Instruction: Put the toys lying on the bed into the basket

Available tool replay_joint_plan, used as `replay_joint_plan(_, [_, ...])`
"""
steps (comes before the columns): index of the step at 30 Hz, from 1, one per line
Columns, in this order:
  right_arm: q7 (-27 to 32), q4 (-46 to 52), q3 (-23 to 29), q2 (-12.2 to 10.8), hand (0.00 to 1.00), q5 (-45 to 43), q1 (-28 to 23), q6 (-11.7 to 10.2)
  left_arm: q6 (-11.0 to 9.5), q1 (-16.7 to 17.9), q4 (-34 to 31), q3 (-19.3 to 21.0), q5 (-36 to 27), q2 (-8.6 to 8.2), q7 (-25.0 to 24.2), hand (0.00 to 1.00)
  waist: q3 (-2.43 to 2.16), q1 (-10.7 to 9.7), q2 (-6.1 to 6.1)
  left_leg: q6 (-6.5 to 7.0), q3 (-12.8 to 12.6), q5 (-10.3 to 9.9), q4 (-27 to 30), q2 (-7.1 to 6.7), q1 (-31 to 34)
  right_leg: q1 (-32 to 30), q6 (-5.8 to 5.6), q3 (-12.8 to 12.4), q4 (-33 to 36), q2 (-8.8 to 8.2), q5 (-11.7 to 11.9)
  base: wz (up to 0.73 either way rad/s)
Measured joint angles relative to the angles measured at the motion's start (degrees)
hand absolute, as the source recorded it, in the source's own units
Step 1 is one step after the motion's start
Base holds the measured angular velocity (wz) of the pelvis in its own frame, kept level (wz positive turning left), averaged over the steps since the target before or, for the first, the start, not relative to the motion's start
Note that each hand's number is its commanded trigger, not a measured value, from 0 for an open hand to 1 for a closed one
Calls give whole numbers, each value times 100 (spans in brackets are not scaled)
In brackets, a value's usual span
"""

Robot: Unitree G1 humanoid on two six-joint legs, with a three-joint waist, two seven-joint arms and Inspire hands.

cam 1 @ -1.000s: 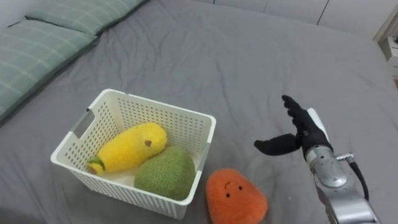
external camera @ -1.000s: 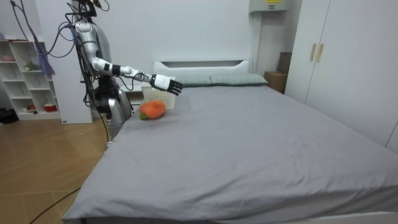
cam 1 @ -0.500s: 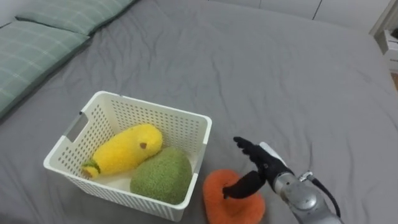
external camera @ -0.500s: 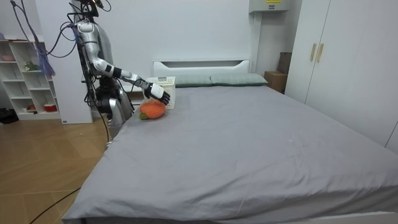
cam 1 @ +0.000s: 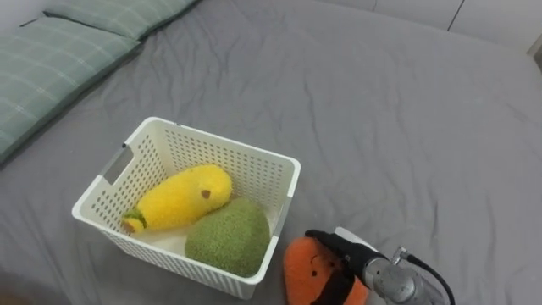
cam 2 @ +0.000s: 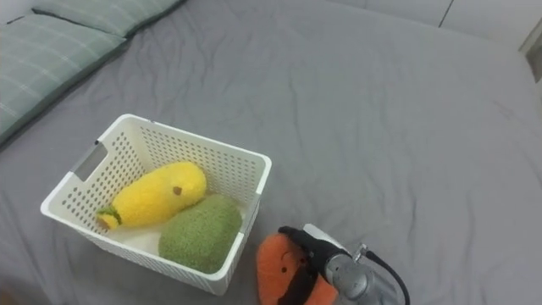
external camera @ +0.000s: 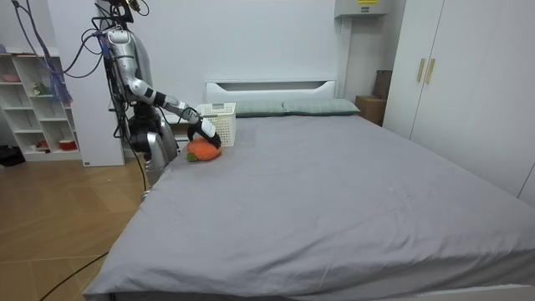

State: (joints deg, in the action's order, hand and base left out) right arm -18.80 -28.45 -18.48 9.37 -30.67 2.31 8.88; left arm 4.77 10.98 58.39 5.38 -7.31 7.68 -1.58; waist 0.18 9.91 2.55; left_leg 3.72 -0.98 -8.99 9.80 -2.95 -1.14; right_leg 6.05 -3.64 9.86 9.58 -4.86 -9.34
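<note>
An orange plush toy [cam 1: 298, 268] with a small face lies on the grey bed, close against the near right corner of a white slatted basket [cam 1: 212, 141]. My right hand [cam 1: 343, 254] comes in from the lower right and sits on the toy's top, with fingers and thumb still open. Inside the basket lie a yellow plush toy [cam 1: 179, 198] and a round green one [cam 1: 229, 237]. In the room view I stand at the bed's corner on the room view's left, right arm stretched down to the orange toy [external camera: 201, 151] beside the basket [external camera: 221, 122].
Green checked pillows [cam 1: 63, 55] lie at the head of the bed, beyond the basket on the left. Open grey bedsheet [cam 1: 406, 127] spreads to the right. A white shelf unit [external camera: 38, 109] stands behind me and wardrobes [external camera: 468, 75] line the far wall.
My right hand has come down and to the left from above the sheet onto the orange toy. The camera has shifted a little.
</note>
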Motion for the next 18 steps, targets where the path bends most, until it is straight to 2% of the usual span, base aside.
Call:
replay_joint_plan(7, [6, -75, -5, -7, 0, -554, 2, -4, -6, 8, -30, 10, 10, -8, -2, 0, 20, 39, -14, 1, 122, 0, 7, -23, 50, -7, 0, 130, -1, -18, 0, 8])
replay_joint_plan(9, [94, -205, -13, -14, 100, -606, 1, -3, -6, 12, -68, 7, 7, -19, 6, 0, 19, 115, -12, 1, 119, 0, 7, -29, 46, -1, 0, 129, 0, -17, 0, 0])
replay_joint_plan(18, [543, -384, -31, -108, 100, -1270, 24, 2, -7, 119, -122, 1, 7, -49, 107, 0, 31, 158, -24, 3, 189, -5, 68, -50, 44, 65, -1, 165, -11, -21, 0, 4])
